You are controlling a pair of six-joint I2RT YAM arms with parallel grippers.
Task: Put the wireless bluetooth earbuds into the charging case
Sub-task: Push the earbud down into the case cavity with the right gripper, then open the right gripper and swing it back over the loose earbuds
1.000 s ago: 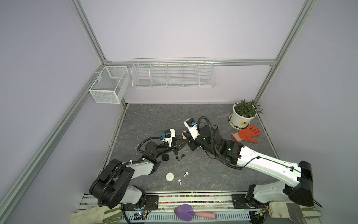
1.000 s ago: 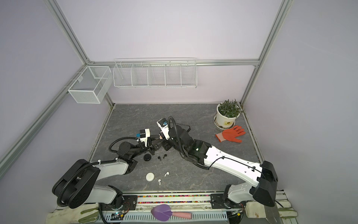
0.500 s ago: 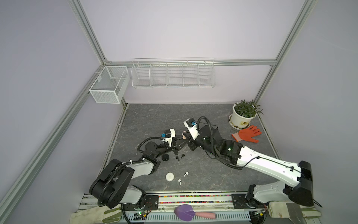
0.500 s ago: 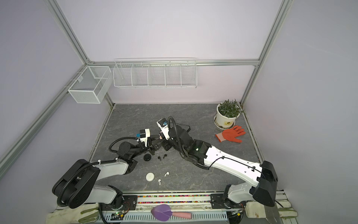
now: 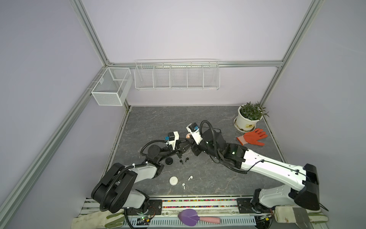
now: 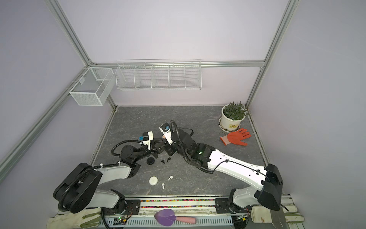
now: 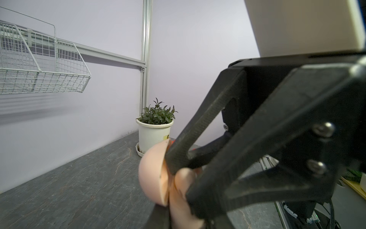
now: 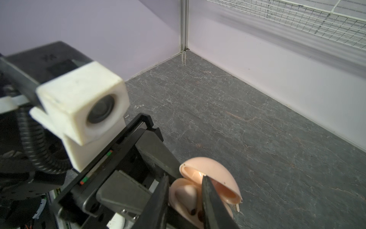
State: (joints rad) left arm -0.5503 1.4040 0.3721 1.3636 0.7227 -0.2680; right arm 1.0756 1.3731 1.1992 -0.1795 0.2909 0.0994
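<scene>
- Note the right gripper (image 8: pixel 185 178): shut a second ago, now eased apart to a narrow gap and clamped on nothing.
- Locate the pale pink earbud (image 8: pixel 186 195) between its jaws, lying in the lower shell of the pink charging case (image 8: pixel 217 176); read this as a release just made into the socket.
- Note the left gripper (image 5: pixel 185 140): pinched tight on the pink charging case, as a second ago, holding it with the lid hinged open and, by the look of both wrist views, lifted off the table (image 5: pixel 158 123).
- Compare the earlier top views: a slight shift of the right arm to the left; no visible shift of the left arm.
- Cannot tell whether a second pink earbud occupies the other socket: hidden behind the right jaw.
- Treat full seating as unconfirmed; judge the earbud placed but not yet pressed home.
- Count the remainder as pending: black earbuds (image 5: pixel 186 159) loose on the table just beside the black case (image 5: pixel 169 161), white earbuds (image 5: pixel 190 177) loose near the white case (image 5: pixel 173 180).
- For the next move, draw the right jaws straight back, clear of the lid, without dragging the earbud out; keep the left grip steady.
</scene>
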